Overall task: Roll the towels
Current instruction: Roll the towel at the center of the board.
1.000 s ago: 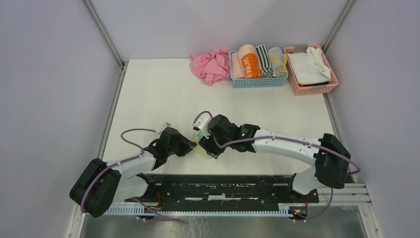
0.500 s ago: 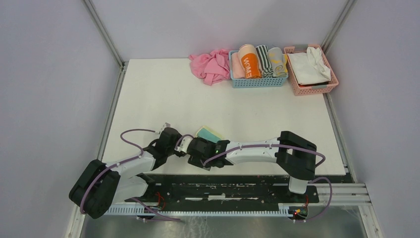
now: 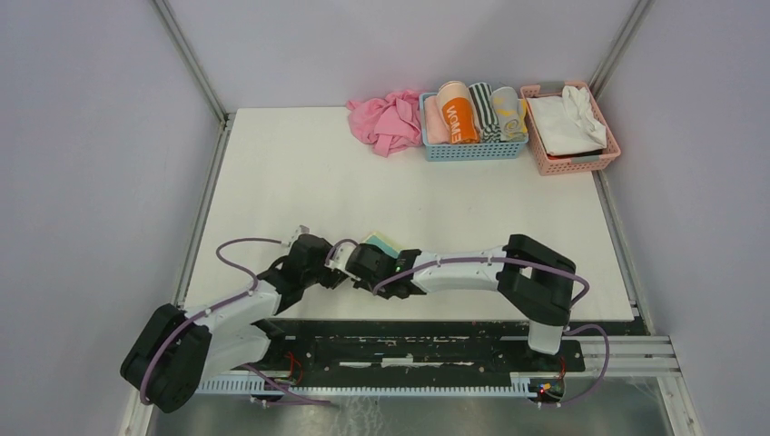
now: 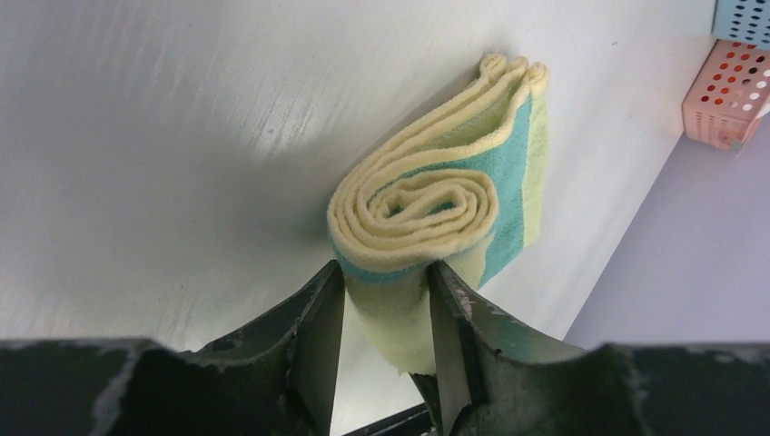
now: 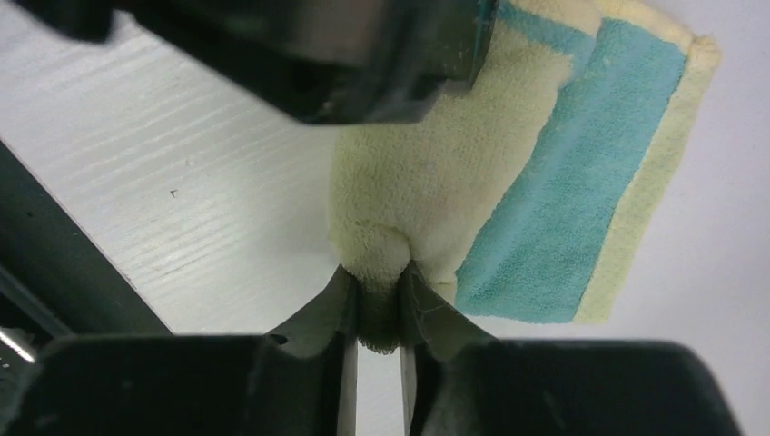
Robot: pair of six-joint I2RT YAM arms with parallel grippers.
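With the pale yellow and teal towel [image 4: 427,204] at the near edge of the counter [image 3: 300,173], the left claw [image 4: 386,282] opens around one end of its loose, seemingly part-finished roll and the right claw pinches the other, while the grey towel [image 3: 510,113] already sits rolled in the far blue basket [image 3: 472,153].

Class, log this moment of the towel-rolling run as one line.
left gripper: opening around yellow-and-teal towel | right gripper: shut on same towel | towel: partly rolled | blue basket: at far edge

The white table [image 3: 300,173] carries a pink cloth [image 3: 386,120], a blue basket [image 3: 472,151], a pink basket [image 3: 572,163] and the yellow-teal towel [image 3: 386,242].
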